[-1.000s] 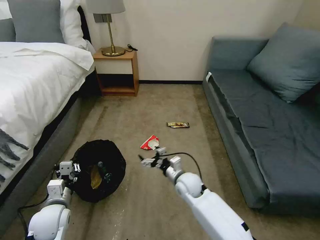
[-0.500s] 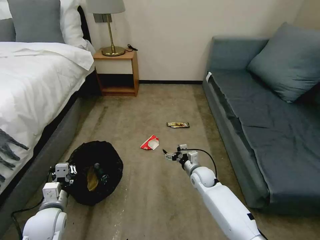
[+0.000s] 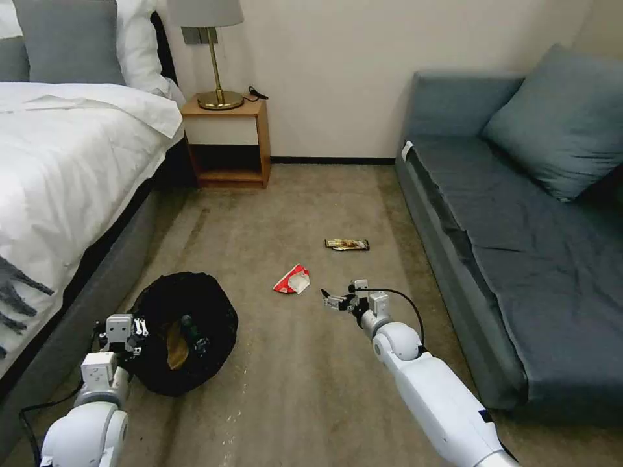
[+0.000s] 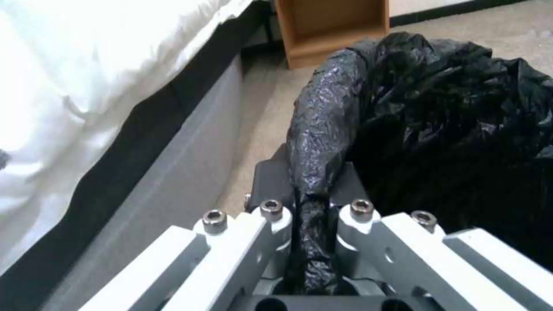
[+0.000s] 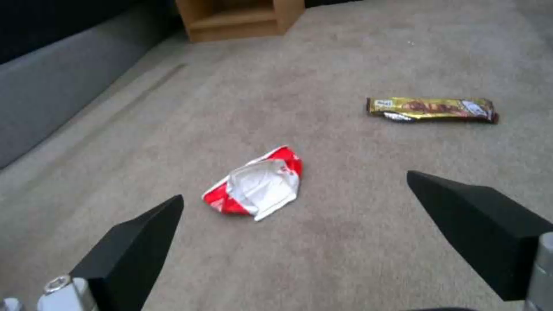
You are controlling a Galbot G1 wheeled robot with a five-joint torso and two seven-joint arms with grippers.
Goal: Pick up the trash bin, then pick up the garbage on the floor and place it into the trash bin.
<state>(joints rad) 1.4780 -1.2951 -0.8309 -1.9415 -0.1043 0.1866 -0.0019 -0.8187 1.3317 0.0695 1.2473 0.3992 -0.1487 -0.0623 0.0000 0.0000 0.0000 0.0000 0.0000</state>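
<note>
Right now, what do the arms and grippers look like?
Both arms are glossy white with rounded joints and black cables. The right gripper has black wedge-shaped fingers; the left gripper has pale silver linkage bars with hex-socket bolts.

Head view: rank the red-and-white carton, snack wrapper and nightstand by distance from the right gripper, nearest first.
From the open right gripper:
1. Red-and-white carton, on the carpet just to its left and slightly ahead.
2. Snack wrapper, on the carpet farther ahead, toward the back wall.
3. Nightstand, far ahead on the left, against the wall beside the bed.
</note>
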